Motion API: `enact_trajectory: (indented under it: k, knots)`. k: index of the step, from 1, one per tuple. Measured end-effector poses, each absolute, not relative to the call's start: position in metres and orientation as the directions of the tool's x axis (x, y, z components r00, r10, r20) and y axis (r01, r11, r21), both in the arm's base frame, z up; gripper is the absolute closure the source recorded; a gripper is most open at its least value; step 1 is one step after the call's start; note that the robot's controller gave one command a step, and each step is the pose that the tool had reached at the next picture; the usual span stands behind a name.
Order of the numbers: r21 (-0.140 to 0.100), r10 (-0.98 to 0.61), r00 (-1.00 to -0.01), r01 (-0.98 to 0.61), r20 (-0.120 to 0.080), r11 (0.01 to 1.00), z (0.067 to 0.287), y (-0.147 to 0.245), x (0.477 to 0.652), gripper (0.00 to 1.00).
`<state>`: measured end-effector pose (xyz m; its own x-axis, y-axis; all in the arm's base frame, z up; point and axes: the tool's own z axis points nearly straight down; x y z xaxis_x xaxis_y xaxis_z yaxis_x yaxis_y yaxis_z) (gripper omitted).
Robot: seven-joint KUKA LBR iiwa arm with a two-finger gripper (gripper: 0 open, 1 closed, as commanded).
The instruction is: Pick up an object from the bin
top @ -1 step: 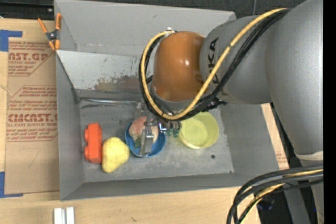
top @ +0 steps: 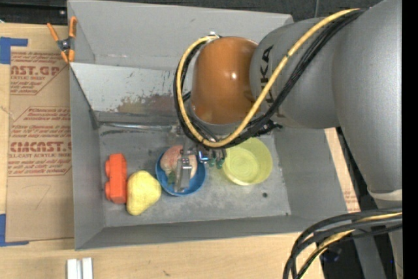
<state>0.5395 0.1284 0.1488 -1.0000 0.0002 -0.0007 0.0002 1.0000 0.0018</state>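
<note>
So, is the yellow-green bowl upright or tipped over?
Upright: the yellow-green bowl shows its open mouth and inner floor facing up.

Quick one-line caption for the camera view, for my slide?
Pincer down over the blue dish, between a yellow lump and a yellow-green bowl.

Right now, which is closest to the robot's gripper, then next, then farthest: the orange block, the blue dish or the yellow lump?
1. Blue dish, right under the gripper.
2. Yellow lump, just left of the dish.
3. Orange block, farthest left.
</note>
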Motion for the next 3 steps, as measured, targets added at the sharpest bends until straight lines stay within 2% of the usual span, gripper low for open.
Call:
enact_trajectory:
  k: [1, 2, 3]
  knots:
    - [0.003, -0.075, -0.997, -0.075, 0.003, 0.997, 0.071, 0.115, 0.583, 0.0]
    - [0.004, 0.086, -0.996, 0.086, 0.0, 0.996, 0.07, 0.171, 0.525, 0.0]
    - [0.002, 0.043, -0.999, 0.043, 0.002, 0.999, 0.07, 0.077, 0.521, 0.0]
